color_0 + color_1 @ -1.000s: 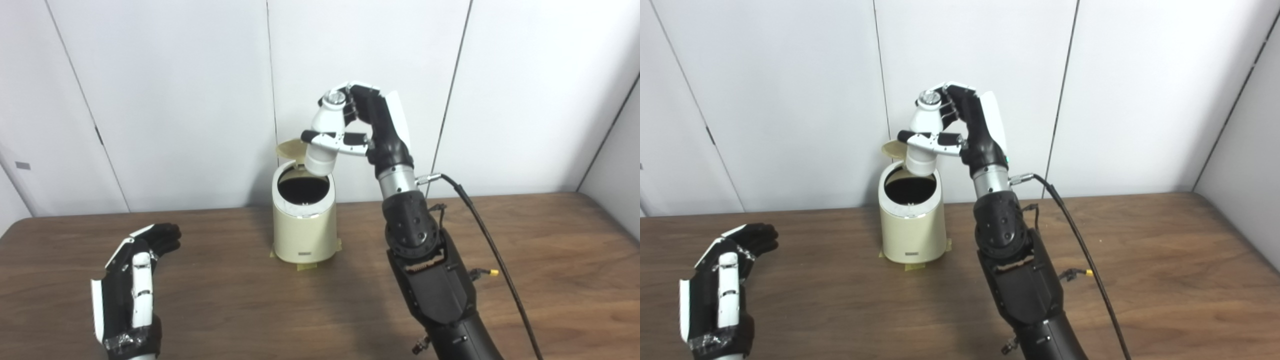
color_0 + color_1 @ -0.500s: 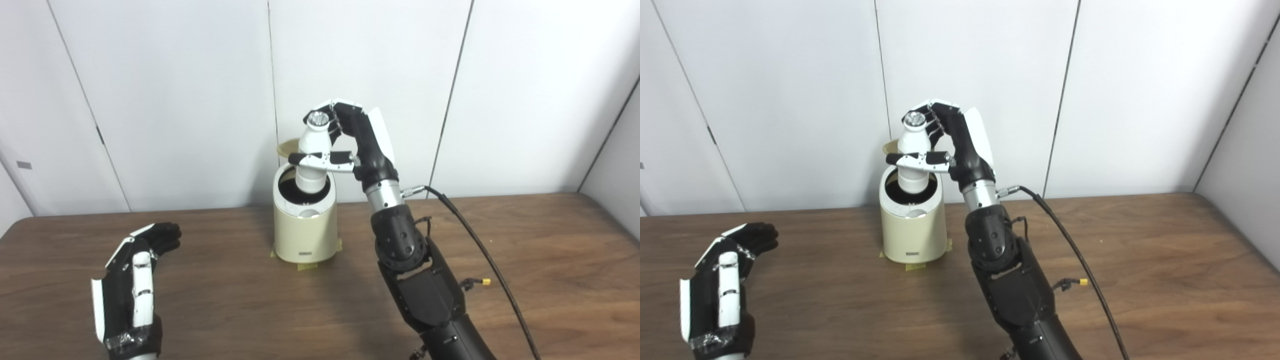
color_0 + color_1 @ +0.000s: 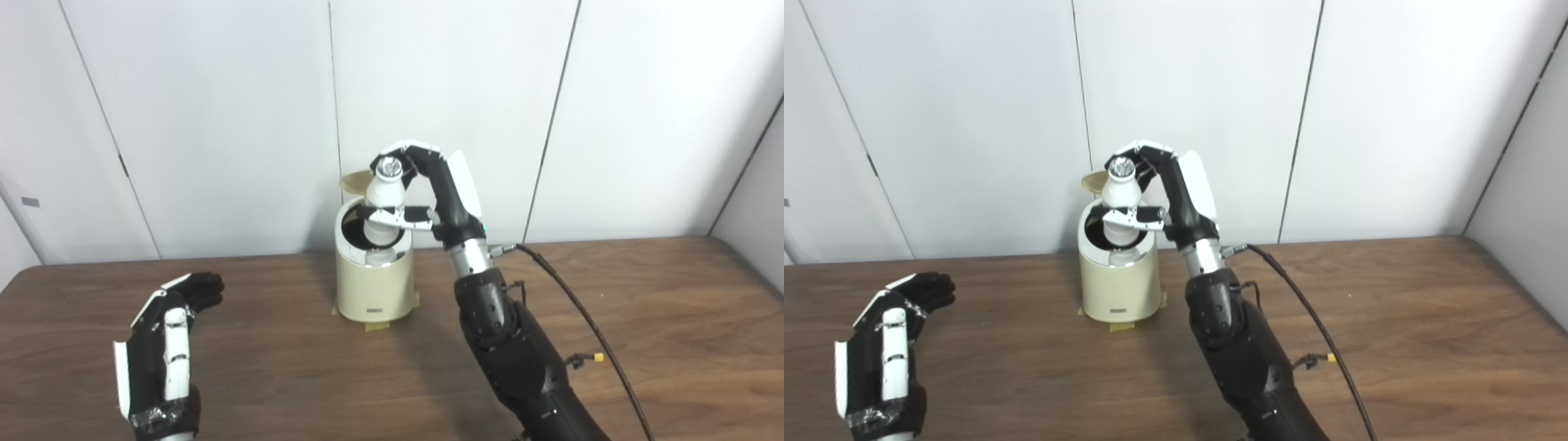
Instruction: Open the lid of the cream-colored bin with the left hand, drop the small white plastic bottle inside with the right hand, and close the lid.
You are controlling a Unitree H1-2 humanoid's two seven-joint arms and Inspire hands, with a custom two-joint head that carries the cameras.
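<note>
On the wooden table (image 3: 275, 367), the bottle (image 3: 384, 202) was held upright in the closed right hand (image 3: 429, 196), lower end inside the open bin (image 3: 373, 282); the left hand (image 3: 165, 349) was kept open, well apart.

Two side-by-side head views, angled down at one table (image 3: 257, 361).

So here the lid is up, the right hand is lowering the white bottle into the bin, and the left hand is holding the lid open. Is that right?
Not quite. The left hand is not on the lid; it waits open above the table, well left of the bin. The lid stands up unheld. The rest holds: the right hand grips the white bottle, its base inside the bin's opening. The left eye view shows it.
</note>
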